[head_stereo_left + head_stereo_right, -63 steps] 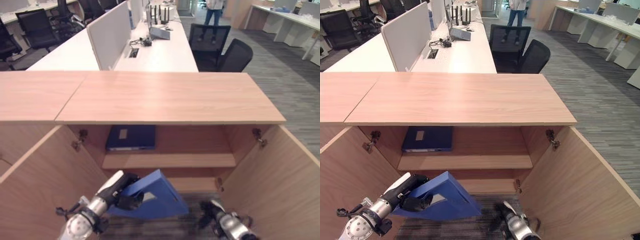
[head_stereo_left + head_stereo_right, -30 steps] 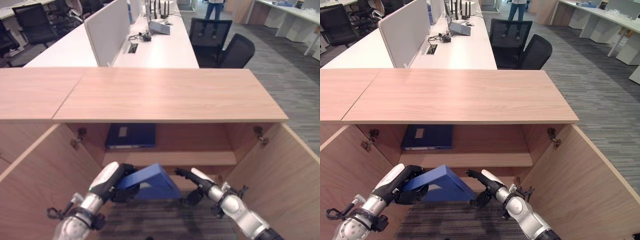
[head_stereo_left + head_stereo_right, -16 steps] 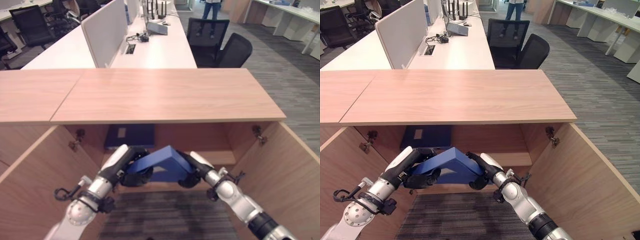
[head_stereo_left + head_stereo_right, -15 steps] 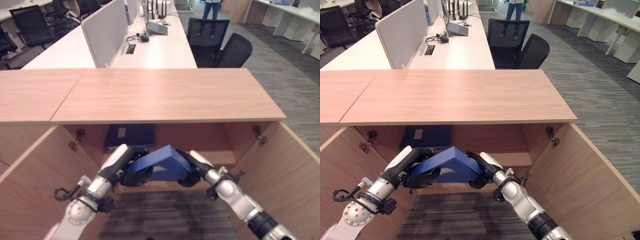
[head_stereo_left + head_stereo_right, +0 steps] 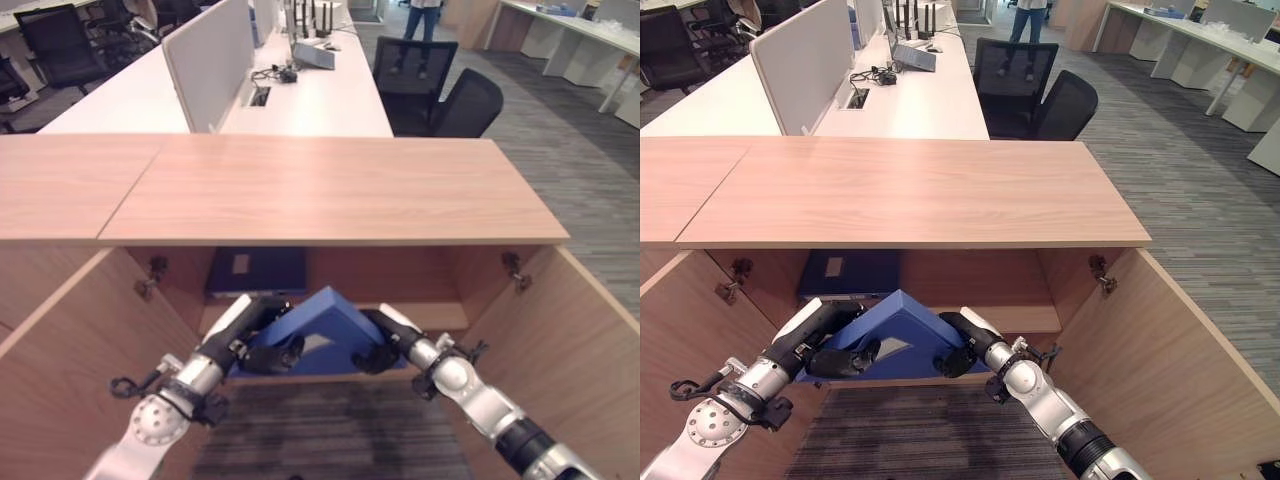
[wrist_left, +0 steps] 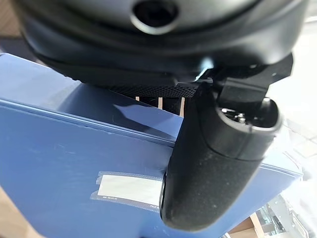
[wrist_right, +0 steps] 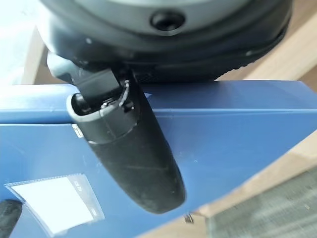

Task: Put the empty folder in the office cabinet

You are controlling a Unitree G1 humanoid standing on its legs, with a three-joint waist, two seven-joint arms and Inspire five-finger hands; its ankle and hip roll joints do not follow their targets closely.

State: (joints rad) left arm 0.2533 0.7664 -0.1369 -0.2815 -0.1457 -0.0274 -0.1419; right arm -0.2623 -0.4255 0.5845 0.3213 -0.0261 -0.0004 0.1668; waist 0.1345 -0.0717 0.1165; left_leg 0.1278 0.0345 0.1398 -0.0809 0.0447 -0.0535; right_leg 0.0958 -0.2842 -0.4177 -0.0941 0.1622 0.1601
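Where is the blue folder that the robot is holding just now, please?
The blue folder is between the left hand and the right hand, at the open cabinet's shelf, just below a darker folder.

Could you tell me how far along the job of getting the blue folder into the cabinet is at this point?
Done: the cabinet doors stand open, and the blue folder is lifted to the cabinet's mouth. In hand: the left hand grips it and the right hand is closing on it from the other side, just below the shelf edge where a dark binder already lies. Left: push it inside, set it down and let go.
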